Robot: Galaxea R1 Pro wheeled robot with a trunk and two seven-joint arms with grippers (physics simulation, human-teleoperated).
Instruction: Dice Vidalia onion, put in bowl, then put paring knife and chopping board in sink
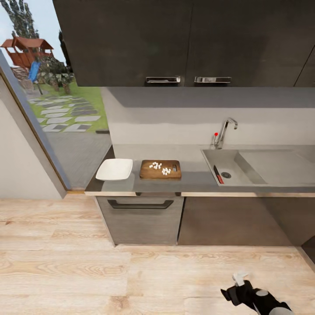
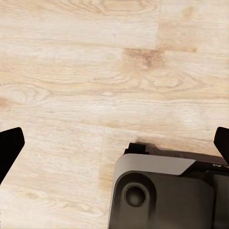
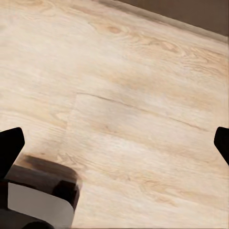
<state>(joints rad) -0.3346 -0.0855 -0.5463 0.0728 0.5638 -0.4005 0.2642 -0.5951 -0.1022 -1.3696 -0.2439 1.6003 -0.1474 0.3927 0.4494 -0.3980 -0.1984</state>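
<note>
Diced onion (image 1: pixel 160 168): a loose scatter of tiny white cubes on the chopping board, in two small clusters near the handle-hole end. None in the bowl yet, as far as the head view shows.
Handling, onion: light, wet and crumbly by the look of it. Pinching cube by cube seems a poor bet; tipping or sweeping them off the board looks the likelier way.
Chopping board (image 1: pixel 160 169): flat on the table, between the bowl and the sink, its long edge along the table front. Stiff wood, probably no real weight. Best hold, I'd say, is a long edge or the slotted end, kept level so nothing rolls off.
Bowl (image 1: pixel 114 169): white, square with rounded corners, just beside the board on its window side. Glossy, so likely slippery and breakable.
Paring knife (image 1: pixel 218 174): already lying in the sink (image 1: pixel 245 168), red handle toward the front, near the drain.
Left jaws (image 2: pixel 114 148): dark tips wide apart, nothing between them, wooden floor below.
Right jaws (image 3: pixel 114 145): also spread apart and empty, over floorboards.
Right arm (image 1: pixel 253 297): low in the head view, well apart from the table.
Step in hand: robot stands back from the table; onion transfer and board still to do.
</note>
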